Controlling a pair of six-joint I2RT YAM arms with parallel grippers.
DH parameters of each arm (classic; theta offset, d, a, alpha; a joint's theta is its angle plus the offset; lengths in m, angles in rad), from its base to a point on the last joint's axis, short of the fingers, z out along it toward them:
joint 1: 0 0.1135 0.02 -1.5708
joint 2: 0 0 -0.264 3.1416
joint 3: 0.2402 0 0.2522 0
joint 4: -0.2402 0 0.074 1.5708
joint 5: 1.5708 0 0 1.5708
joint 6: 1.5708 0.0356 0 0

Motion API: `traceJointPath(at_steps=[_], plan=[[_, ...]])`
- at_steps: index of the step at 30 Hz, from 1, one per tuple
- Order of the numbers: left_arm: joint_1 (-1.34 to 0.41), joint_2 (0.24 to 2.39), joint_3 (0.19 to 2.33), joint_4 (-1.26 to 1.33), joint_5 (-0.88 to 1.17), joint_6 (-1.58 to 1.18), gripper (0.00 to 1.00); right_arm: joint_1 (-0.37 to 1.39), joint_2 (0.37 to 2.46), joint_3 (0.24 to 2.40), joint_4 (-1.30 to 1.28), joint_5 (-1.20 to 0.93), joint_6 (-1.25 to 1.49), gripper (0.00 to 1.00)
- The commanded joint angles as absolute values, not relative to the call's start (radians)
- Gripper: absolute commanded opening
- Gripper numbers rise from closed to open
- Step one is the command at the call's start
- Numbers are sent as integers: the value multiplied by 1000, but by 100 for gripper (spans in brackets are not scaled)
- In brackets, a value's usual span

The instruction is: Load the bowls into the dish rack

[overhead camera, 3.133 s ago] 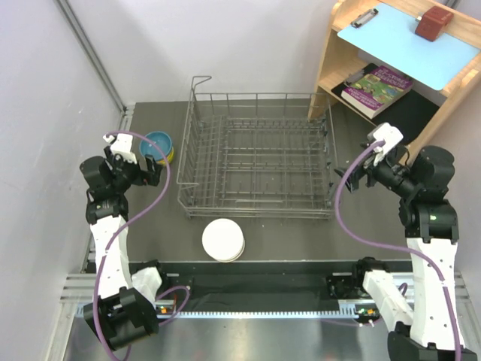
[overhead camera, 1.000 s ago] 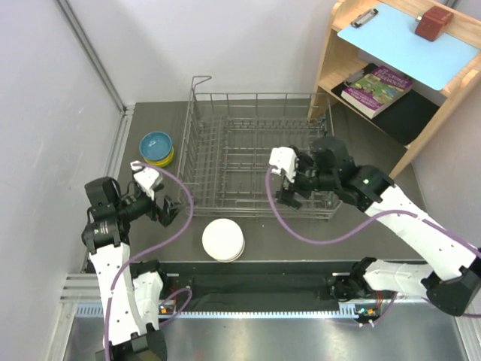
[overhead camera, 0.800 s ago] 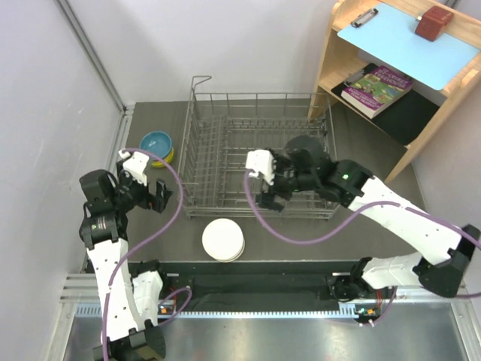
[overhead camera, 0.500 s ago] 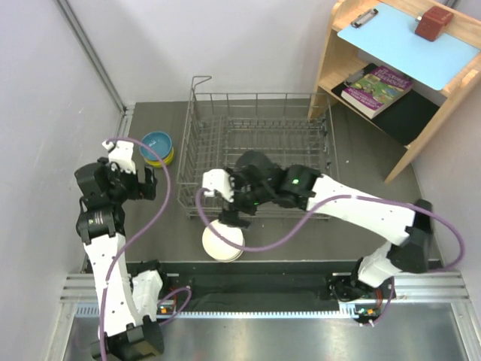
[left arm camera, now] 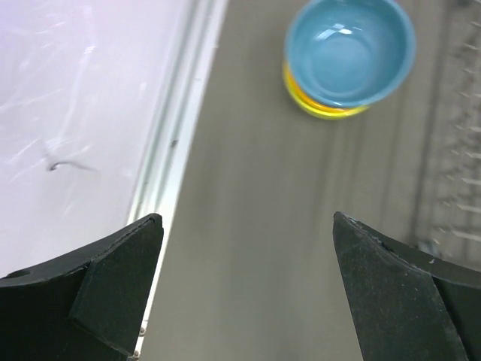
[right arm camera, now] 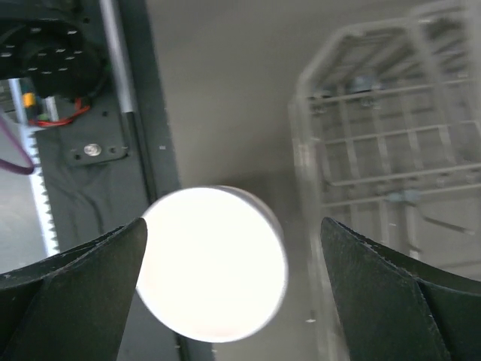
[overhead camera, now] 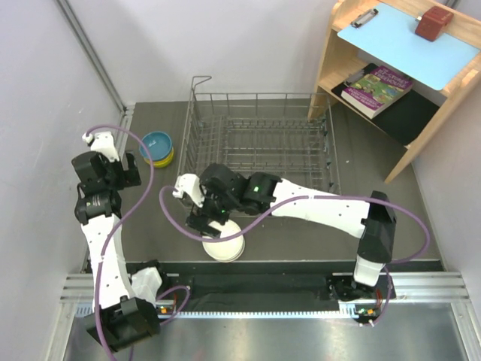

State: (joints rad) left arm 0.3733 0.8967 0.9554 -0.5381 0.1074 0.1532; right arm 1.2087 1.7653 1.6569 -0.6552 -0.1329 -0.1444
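Right pincer [overhead camera: 201, 220] now over the white bowl [overhead camera: 225, 247]
The bowl sits on the bench [overhead camera: 301, 235], just before the empty dish rack [overhead camera: 259, 154]; the pincer swung across, jaws wide, ready to grasp. Left pincer [left arm camera: 248, 293], equally wide, faces the blue bowl [left arm camera: 349, 49].

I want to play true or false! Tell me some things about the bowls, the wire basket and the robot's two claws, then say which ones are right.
1. The grey wire dish rack has no bowls in it. True.
2. The right gripper is squeezing the round white bowl. False: its jaws are open and it hovers over that bowl, holding nothing.
3. The round blue bowl sits on top of a yellow-green bowl. True.
4. The left gripper is carrying the blue bowl. False: it is open and empty, and the blue bowl stands on the table ahead of it, apart from its fingers.
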Motion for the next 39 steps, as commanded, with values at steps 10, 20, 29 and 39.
traceJointPath(at_steps=[10,20,29,39], plan=[[411,922,991,-434,25,113,99,1379,1818,1637,-589,-25,-23,86],[413,927,988,-426,41,120,99,1404,1816,1532,-515,150,43,74],[413,936,983,-417,34,129,99,1428,1855,1546,-520,149,77,61],[413,943,974,-405,35,141,99,1465,1864,1532,-526,196,74,52]])
